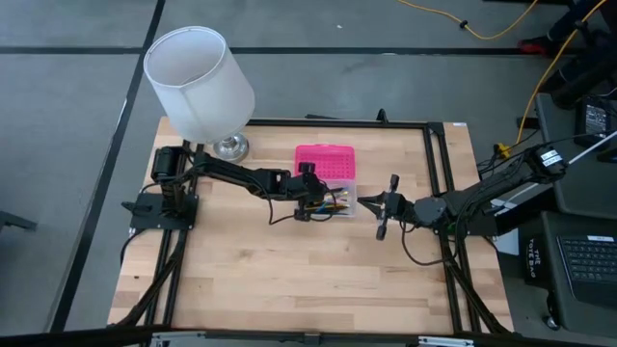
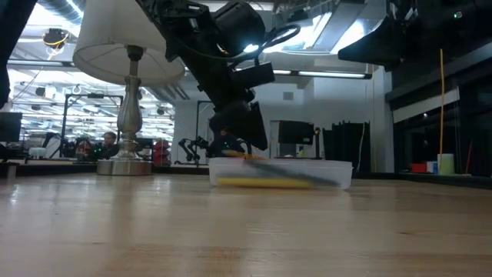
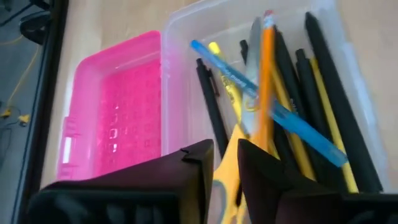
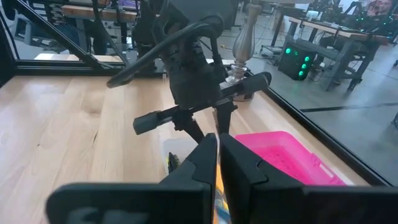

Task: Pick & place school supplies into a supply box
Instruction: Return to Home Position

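Wooden table [image 1: 289,280], framed in black rail, carries the supply box [image 1: 351,197] near its middle: a clear tray with its pink lid [image 1: 325,162] swung fully open and lying flat on the far side. The tray holds the school supplies in a loose heap: several black pens [image 3: 210,102], a blue pen [image 3: 267,102], an orange pencil [image 3: 266,68], yellow pencils, and a yellow handle low in the left wrist view, probably the scissors. They lie roughly along the tray's long axis, which runs in line with the left arm's reach. No pen or pencil is found outside the box in the high view. The left gripper [image 3: 225,177] hangs directly over the tray's near end, jaws parted only by a narrow slot and holding nothing. The box is thus straight below it, so a retreat should begin with a lift, to clear the tray wall and the raised pencil ends. The right gripper [image 1: 366,200] is held nearly level, well above the box's right end, jaws pressed together and empty [image 4: 217,142]. Task judged essentially complete. A lamp [image 1: 198,77] with a white shade stands at the far left corner, well apart from the box.
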